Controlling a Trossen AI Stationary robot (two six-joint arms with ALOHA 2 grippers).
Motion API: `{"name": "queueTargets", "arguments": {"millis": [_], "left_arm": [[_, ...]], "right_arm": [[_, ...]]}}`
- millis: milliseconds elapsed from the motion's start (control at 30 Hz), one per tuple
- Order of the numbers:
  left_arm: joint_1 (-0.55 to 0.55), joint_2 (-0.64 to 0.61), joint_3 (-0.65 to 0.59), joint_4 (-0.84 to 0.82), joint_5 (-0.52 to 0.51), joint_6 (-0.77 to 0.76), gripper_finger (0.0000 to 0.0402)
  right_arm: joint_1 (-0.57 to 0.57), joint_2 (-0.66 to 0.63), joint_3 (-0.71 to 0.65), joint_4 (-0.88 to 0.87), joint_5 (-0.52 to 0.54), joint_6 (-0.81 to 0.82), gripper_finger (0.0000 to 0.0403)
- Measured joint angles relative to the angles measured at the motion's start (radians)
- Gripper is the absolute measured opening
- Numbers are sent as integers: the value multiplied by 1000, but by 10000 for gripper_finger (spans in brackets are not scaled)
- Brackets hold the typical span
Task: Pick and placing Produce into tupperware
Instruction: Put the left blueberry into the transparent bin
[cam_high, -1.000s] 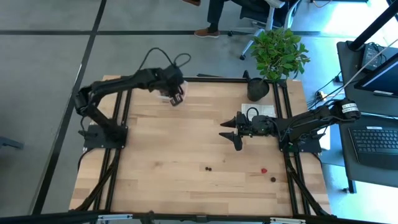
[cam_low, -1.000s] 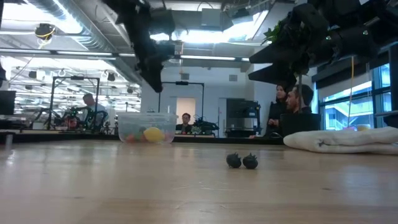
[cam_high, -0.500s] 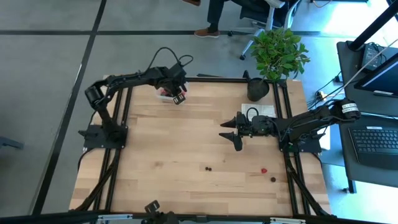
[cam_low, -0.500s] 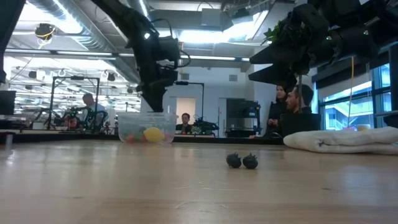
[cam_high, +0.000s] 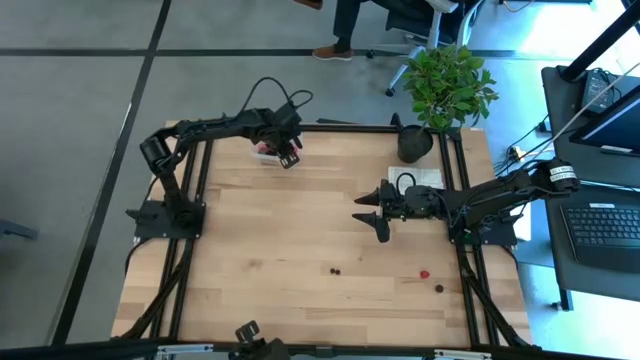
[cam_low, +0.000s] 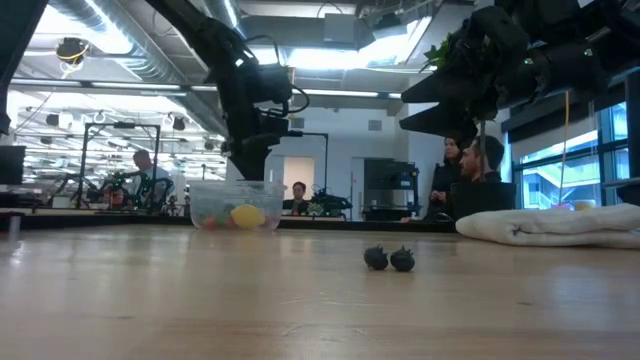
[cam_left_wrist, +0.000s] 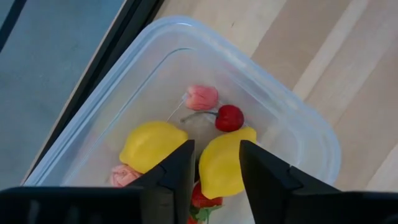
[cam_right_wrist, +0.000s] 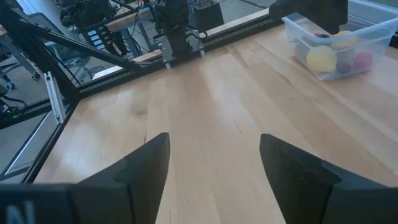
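On the near part of the pale wooden slatted table (cam_high: 300, 230), four tiny toy fruits lie loose: two dark purple-black berries (cam_low: 389, 259) side by side near the middle, and to their right a small red berry (cam_high: 424, 272) with another dark berry (cam_high: 438, 288) just beyond it toward the near right corner.

Farther back on the right, the right gripper (cam_high: 368, 212) hangs above the bare boards at mid-table, its two dark fingers (cam_right_wrist: 149, 165) spread wide and holding nothing; its arm stretches level from the right edge. Behind it a white folded cloth (cam_high: 418, 181) lies on the table, with a black plant pot (cam_high: 414, 143) at the far right corner.

At the far left, the left arm reaches in from its base, elbow bent, wrist pointed down. The left gripper (cam_left_wrist: 216, 171) hovers directly over the small clear plastic rectangular tub (cam_left_wrist: 118, 106), fingers only narrowly parted and empty, not touching the contents. Inside the tub lie two yellow lemon-like pieces (cam_left_wrist: 225, 163), a pink berry (cam_left_wrist: 202, 97), a glossy red berry (cam_left_wrist: 229, 118), another pink piece (cam_left_wrist: 124, 176) and a red strawberry-like piece (cam_left_wrist: 202, 198).

People sit in the room beyond the table.
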Motion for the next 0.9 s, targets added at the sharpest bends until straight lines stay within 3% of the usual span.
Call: {"name": "queueTargets", "arguments": {"millis": [233, 500, 700, 900], "left_arm": [[-1, -50, -2, -9, 32, 47, 117], [-84, -312, -15, 151, 317, 81, 100], [-262, -532, -212, 468, 372, 45, 89], [-464, -612, -446, 749, 350, 17, 78]], "right_arm": [[0, 0, 0, 0, 0, -2, 252], [20, 0, 0, 0, -22, -81, 252], [58, 0, 0, -14, -27, -94, 252], [112, 0, 0, -22, -27, -134, 252]]}}
